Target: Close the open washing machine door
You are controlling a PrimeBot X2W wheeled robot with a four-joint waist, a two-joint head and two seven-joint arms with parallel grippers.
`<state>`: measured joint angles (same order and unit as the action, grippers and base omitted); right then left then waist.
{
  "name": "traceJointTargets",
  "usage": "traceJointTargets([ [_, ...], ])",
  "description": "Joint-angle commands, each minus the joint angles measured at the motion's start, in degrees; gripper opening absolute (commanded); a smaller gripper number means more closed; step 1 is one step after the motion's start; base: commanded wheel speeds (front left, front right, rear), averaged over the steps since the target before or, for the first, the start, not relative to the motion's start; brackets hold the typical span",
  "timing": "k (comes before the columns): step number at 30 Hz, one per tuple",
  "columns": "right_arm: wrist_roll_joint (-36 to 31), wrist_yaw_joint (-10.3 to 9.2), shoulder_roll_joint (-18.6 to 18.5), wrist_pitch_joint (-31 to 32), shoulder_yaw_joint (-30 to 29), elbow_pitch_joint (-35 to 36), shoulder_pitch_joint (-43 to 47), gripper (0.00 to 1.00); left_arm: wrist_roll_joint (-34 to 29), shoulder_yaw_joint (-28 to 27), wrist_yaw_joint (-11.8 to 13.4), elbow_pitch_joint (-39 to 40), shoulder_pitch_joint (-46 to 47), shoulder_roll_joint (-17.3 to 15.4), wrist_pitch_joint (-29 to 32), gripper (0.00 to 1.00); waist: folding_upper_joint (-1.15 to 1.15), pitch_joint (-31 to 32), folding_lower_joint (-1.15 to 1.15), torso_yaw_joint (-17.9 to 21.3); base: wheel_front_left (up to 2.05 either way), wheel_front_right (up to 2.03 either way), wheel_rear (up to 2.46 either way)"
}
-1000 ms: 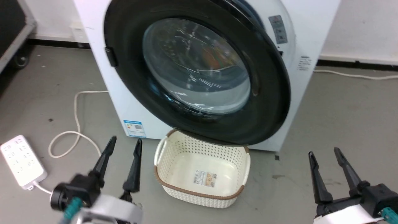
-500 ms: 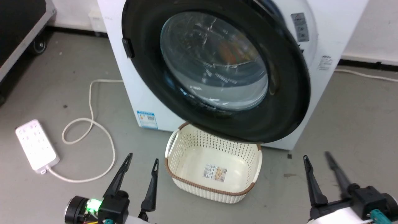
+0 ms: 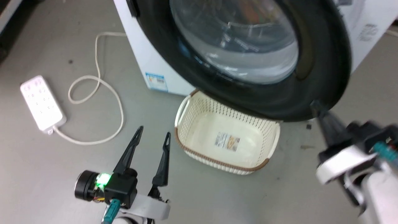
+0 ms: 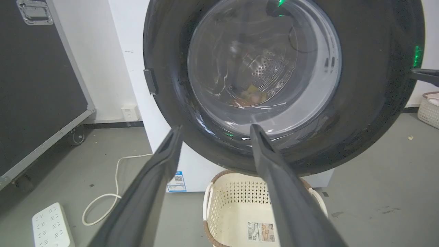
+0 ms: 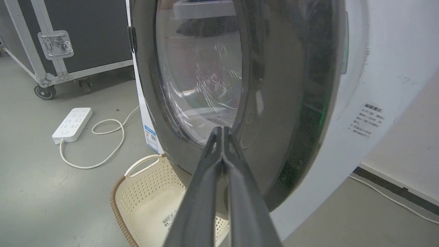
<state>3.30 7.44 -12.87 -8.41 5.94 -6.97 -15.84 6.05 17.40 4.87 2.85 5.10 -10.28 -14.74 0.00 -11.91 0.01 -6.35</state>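
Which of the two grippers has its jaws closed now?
The right gripper: its jaws are pressed together, pointing at the black rim of the washing machine door. The left gripper has its jaws wide apart.

Your left gripper sits low at the near left. Its two long dark fingers are spread well apart and point away from you, the jaws holding nothing. A green light glows at its wrist. Your right gripper is at the right, reaching farther out than the left, and is blurred in the head view. In its wrist view the fingers lie pressed together to the tips.
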Motion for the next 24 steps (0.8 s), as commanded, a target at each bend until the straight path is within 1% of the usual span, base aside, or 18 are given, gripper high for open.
traceJointTargets([
  [1,1.78,0.05,-1.9,0.63,0.07,-1.32,-2.67,0.0,-0.41,-0.31,-0.42,0.32,1.15,0.48,-0.26,1.0,0.0,-2.88,-0.01,-1.55,0.0,0.0,0.0],
  [5,5.47,0.05,-5.98,1.91,0.13,-4.58,-8.41,0.0,-0.93,-0.9,-0.83,0.53,2.38,1.47,-0.26,1.0,0.0,-5.79,-0.01,-2.5,0.0,0.0,0.0],
  [10,8.62,0.05,-9.74,2.6,0.43,-8.49,-14.81,0.0,-1.67,-1.21,-1.35,1.27,3.59,2.85,-0.26,1.0,0.0,-8.48,-0.01,-3.54,0.0,0.0,0.0],
  [16,10.75,0.05,-11.85,3.1,-1.05,-13.18,-22.5,0.0,-2.35,-1.6,-2.05,1.65,4.79,3.93,-0.26,1.0,0.0,-11.44,-0.01,-4.61,0.0,0.0,0.0],
  [24,10.71,0.05,-14.02,3.18,-2.76,-21.27,-32.01,0.0,-2.8,-1.96,-2.63,1.73,6.23,5.1,-0.26,1.0,0.0,-14.18,-0.01,-5.98,0.0,0.0,0.0],
])
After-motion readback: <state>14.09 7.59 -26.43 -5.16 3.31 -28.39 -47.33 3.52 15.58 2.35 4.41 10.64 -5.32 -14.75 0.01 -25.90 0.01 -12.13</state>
